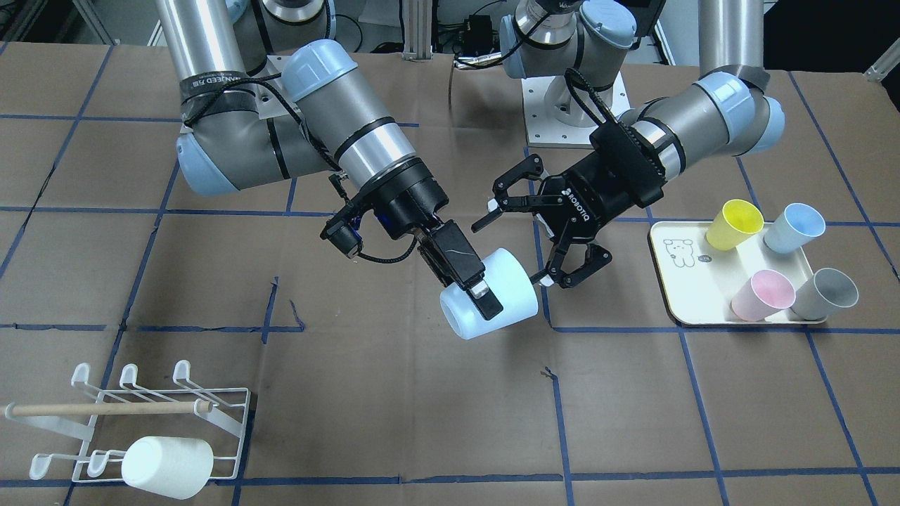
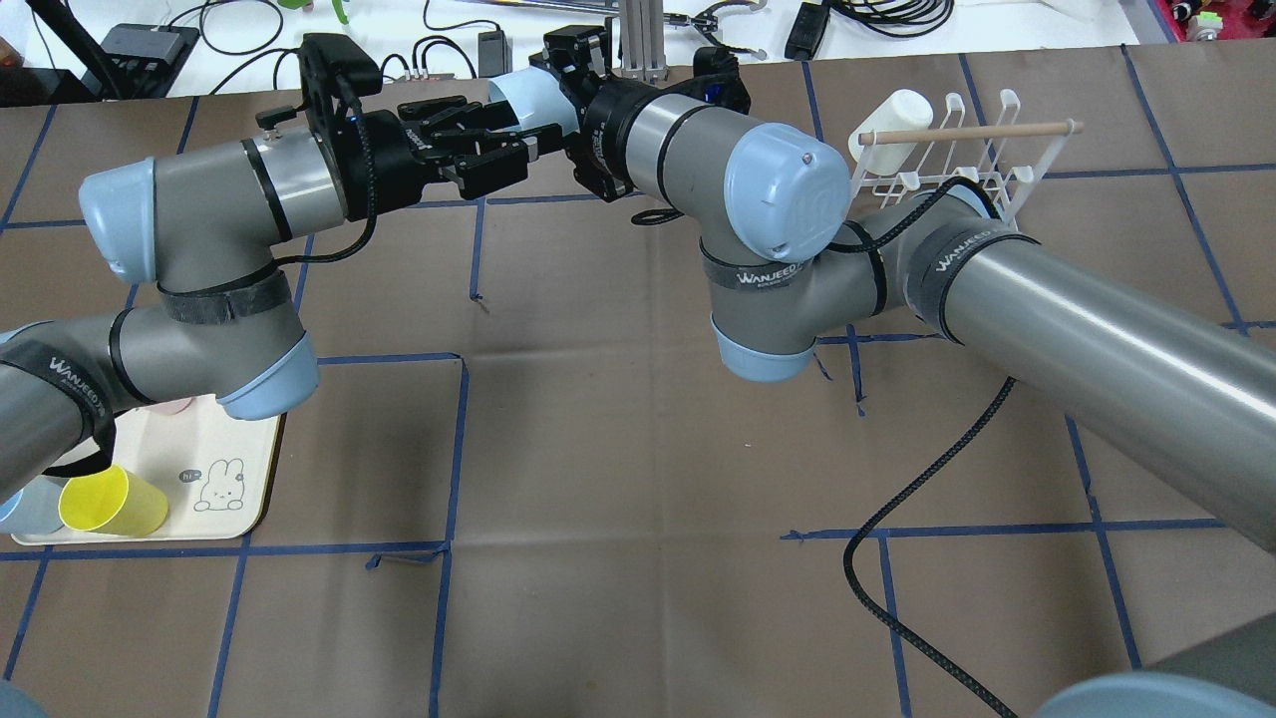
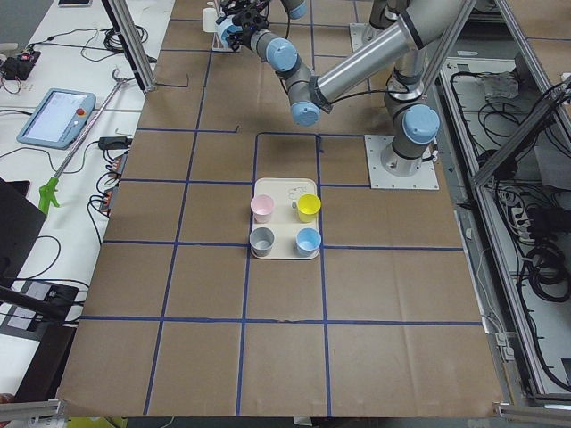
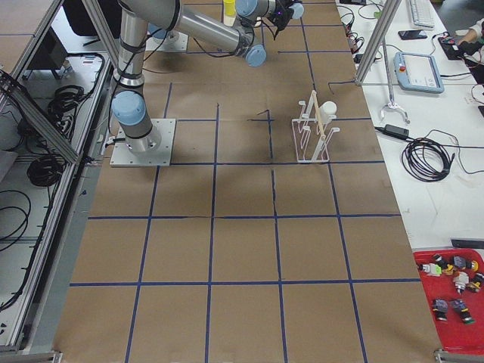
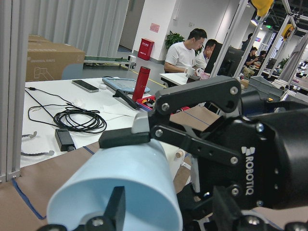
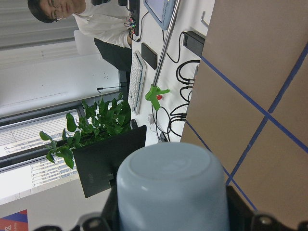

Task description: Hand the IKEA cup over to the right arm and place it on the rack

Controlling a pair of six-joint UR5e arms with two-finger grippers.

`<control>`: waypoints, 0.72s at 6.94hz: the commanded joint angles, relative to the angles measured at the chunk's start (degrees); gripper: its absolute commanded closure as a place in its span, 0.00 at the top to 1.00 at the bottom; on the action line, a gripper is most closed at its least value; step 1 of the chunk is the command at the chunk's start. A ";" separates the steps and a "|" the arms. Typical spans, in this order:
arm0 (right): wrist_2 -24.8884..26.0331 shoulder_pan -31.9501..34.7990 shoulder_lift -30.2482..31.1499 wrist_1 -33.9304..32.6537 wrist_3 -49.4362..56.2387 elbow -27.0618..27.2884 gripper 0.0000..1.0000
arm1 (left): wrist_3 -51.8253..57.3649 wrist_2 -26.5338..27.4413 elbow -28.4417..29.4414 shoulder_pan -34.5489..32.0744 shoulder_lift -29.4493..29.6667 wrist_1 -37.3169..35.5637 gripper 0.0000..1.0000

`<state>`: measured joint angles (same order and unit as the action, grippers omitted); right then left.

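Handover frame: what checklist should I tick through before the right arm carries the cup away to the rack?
1. Right gripper shut on the pale-blue plastic cup: ok.
2. Left gripper open: ok.
3. Left fingertips clear of the cup's rim: cannot tell; the lower one sits very close.
4. White wire rack has free prongs: ok.
5. White cup on the rack leaves room: ok, it fills only part of one row.
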<state>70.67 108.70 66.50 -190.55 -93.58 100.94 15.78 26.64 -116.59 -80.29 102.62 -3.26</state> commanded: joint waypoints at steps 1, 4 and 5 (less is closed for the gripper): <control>0.00 -0.85 -0.41 0.09 0.33 -0.22 0.58 | 0.12 -1.05 -1.17 5.99 -0.58 -3.22 0.99; -6.37 -9.43 0.11 0.26 8.71 -0.13 0.53 | -0.40 0.16 -1.98 8.05 -1.99 -2.90 0.99; -8.42 -11.73 0.38 0.35 16.77 0.13 0.48 | -2.58 4.95 0.64 7.61 -1.38 -2.63 0.99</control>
<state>65.20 100.06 66.52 -190.33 -84.57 100.89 14.86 27.93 -117.98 -72.46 100.88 -6.18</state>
